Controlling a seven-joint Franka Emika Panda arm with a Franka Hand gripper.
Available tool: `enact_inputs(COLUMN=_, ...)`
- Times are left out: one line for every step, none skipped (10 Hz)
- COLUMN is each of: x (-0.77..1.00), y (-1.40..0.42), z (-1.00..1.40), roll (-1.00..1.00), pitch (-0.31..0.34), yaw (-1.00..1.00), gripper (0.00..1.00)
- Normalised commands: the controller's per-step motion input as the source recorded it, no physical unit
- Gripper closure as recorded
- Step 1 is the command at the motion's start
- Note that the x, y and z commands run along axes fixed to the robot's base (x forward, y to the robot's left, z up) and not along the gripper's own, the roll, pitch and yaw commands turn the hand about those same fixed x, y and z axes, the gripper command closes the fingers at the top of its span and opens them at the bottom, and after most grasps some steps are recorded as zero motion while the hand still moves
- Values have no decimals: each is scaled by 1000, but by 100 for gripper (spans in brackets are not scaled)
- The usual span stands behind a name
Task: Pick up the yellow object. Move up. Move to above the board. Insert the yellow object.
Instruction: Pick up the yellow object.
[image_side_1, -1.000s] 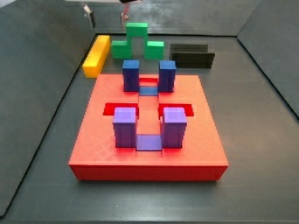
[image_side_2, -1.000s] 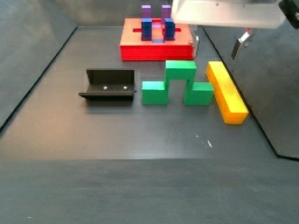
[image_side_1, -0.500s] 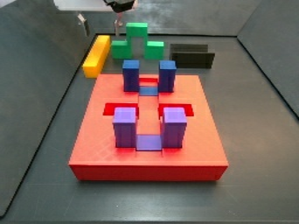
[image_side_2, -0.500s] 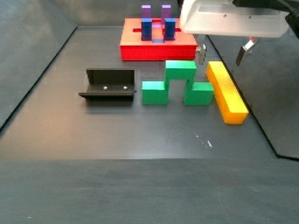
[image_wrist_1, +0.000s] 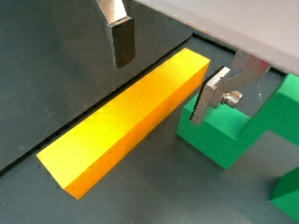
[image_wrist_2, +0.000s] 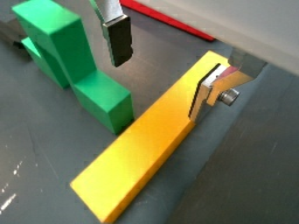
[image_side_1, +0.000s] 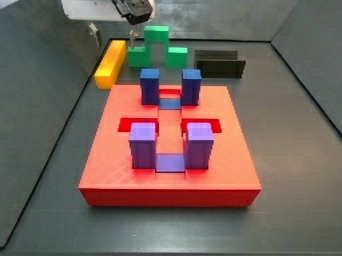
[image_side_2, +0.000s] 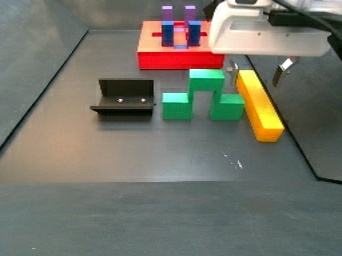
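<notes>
The yellow object (image_side_1: 110, 62) is a long yellow-orange bar lying flat on the floor beside the green stepped block (image_side_1: 160, 45). It also shows in the other side view (image_side_2: 259, 102) and in both wrist views (image_wrist_1: 128, 122) (image_wrist_2: 152, 149). My gripper (image_side_2: 259, 68) is open and empty, low over the bar's middle. In the wrist views (image_wrist_1: 167, 68) (image_wrist_2: 163, 66) the fingers stand either side of the bar's middle, not closed on it. The red board (image_side_1: 120, 165) (image_side_2: 150, 58) carries upright blue (image_side_1: 150, 82) and purple (image_side_1: 143, 145) blocks; it also shows behind the gripper.
The green stepped block (image_side_2: 207, 95) lies close along the bar's side, next to one finger (image_wrist_1: 216, 92). The black fixture (image_side_2: 123, 98) stands on the floor beyond the green block. Grey walls enclose the floor; one runs close by the bar.
My gripper has come down toward the middle of the yellow bar, still open. The bar, blocks and board have not moved.
</notes>
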Motion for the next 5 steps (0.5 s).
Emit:
enact_inputs(x=0, y=-63, z=-294, roll=100, pitch=0, yaw=-66, gripper=0)
enact_inputs(x=0, y=-97, z=-300, roll=100, pitch=-3, yaw=-60, gripper=0)
enact_inputs(x=0, y=-29, z=-263, roll=103, pitch=-16, yaw=-51, gripper=0)
enact_inputs(x=0, y=0, z=-220, roll=107, pitch=-34, yaw=-11, gripper=0)
enact_inputs(x=0, y=37, z=-180, roll=101, pitch=-50, yaw=0, gripper=0)
